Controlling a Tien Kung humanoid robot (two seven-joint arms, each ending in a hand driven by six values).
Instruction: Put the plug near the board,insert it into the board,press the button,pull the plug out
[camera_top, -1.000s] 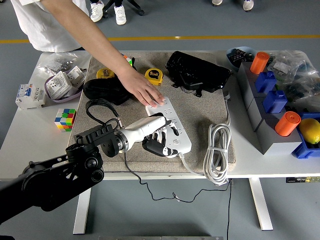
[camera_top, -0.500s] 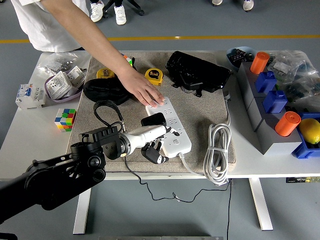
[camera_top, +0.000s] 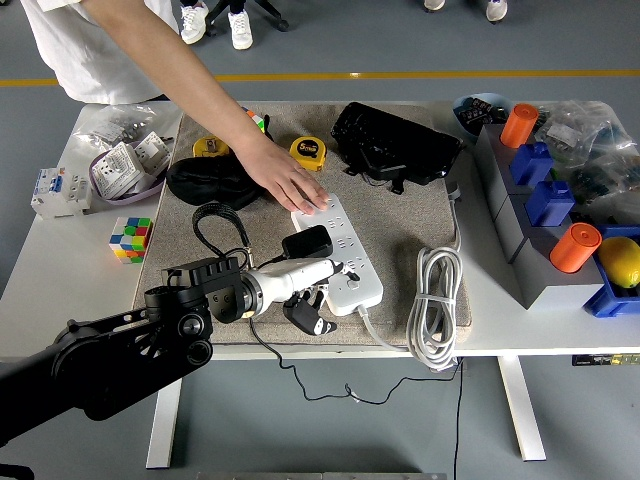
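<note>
The left hand is lowering at the board's near end, a finger reaching for its button but holding nothing. The black boxy plug sits just beyond it, plugged into the white plastic power board now, so the pull-out is still to come. A person's hand pins the board's far end. Little room behind; the coiled white cable lies to its right.

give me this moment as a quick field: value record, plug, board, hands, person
plug: black plug seated in the board, overhanging its left edge
board: white power strip on the grey mat
left hand: left hand at the strip's near end, index finger reaching for the button, holding nothing
right hand: not in view
person: person's hand pressing on the strip's far end
</note>
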